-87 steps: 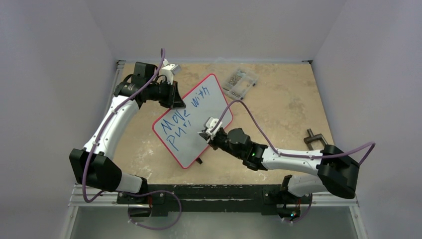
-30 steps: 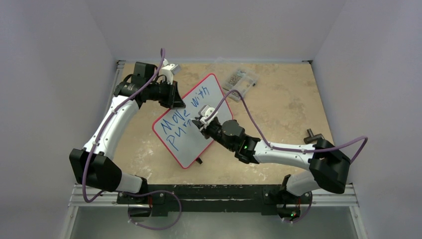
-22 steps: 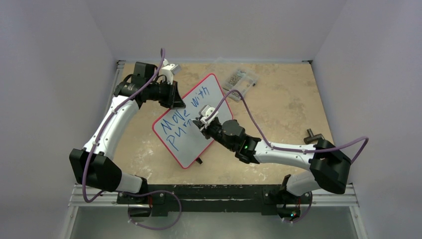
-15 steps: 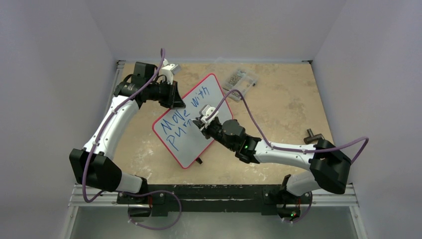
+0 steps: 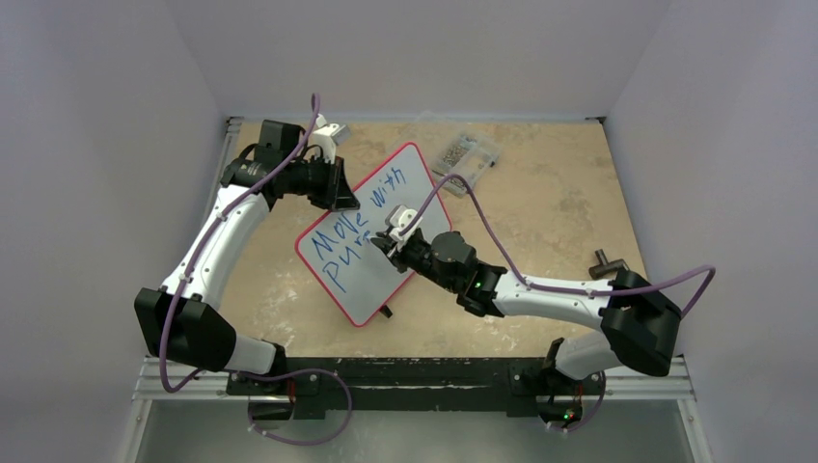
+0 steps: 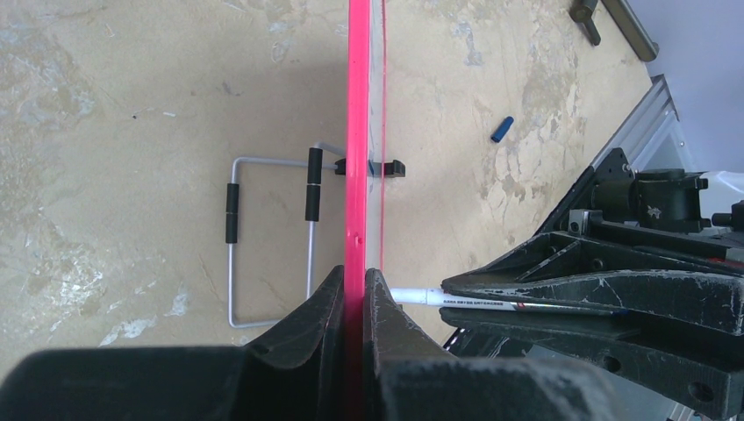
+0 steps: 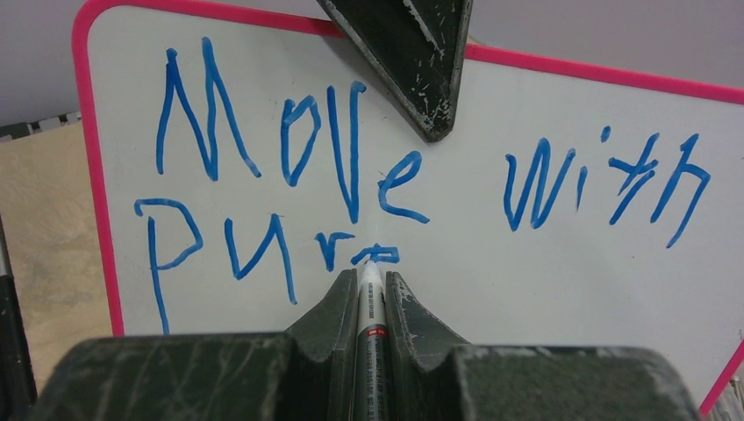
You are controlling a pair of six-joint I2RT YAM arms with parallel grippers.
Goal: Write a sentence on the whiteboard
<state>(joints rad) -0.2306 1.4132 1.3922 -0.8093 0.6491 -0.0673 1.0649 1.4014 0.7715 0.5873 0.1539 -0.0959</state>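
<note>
Whiteboard (image 5: 374, 285) stands propped mid-counter (image 5: 550, 207). Sentence (image 7: 351, 175) on it reads "Move with", then "Pur" plus a partial letter below. Left gripper (image 6: 354, 277) clamps the board's red upper rim. Right gripper (image 7: 372, 279) is closed on marker (image 7: 374, 342), tip touching the board at that partial letter.

Whiteboard (image 7: 544, 289): white face, red-pink rim. Sentence (image 7: 354, 189): blue strokes. Marker (image 7: 372, 307): white barrel, small dark print. Tabletop (image 5: 540, 193): beige, mottled with paler and darker patches.
</note>
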